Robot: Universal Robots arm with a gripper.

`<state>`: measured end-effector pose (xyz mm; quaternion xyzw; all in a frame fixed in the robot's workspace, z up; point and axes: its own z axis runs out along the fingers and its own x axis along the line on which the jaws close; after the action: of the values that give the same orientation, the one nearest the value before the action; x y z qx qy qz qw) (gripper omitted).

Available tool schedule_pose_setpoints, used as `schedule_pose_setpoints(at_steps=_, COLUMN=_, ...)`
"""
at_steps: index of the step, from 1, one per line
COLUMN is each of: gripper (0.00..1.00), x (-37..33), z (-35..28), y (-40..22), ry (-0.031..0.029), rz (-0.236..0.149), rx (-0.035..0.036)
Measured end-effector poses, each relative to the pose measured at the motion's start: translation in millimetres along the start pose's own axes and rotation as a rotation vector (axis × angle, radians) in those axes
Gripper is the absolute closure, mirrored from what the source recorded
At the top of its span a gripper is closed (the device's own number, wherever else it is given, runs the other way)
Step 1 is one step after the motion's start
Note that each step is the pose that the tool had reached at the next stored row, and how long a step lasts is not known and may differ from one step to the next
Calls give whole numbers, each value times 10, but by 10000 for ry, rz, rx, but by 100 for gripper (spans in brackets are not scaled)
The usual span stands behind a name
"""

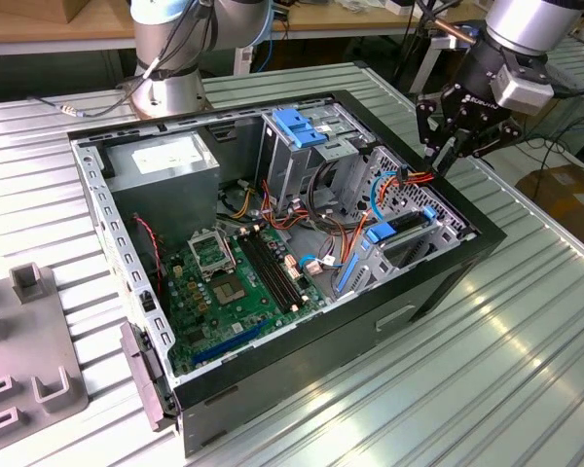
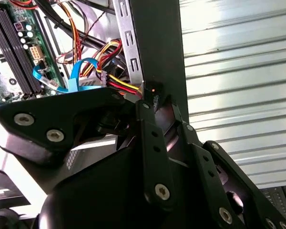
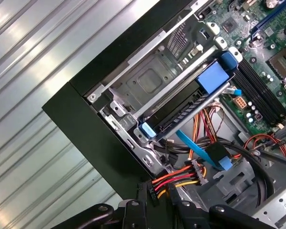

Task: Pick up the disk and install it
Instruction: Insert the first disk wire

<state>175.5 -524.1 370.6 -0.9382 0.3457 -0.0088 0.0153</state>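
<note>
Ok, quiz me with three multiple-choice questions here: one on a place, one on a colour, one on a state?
1. Where is the robot's black hand? A) on the floor B) at the black metal computer case's edge on the exterior view's right C) in a drawer
2. The large flat circuit board is: A) green B) red C) white
3. The case is: A) upside down B) shut by a panel C) open, insides showing
Answers: B, it hangs by the red, yellow and black wires there; A, the board is green; C, board and wires show.
</note>
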Motion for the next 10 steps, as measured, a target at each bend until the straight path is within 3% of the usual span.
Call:
schedule_pose_setpoints(at_steps=7, gripper=70, x=8, z=30, y=12, ry=174, rz=-254, rx=141)
schedule_pose_setpoints(at_steps=10, gripper=70, x=25, z=34, y=33, ry=212, rz=-429, rx=183)
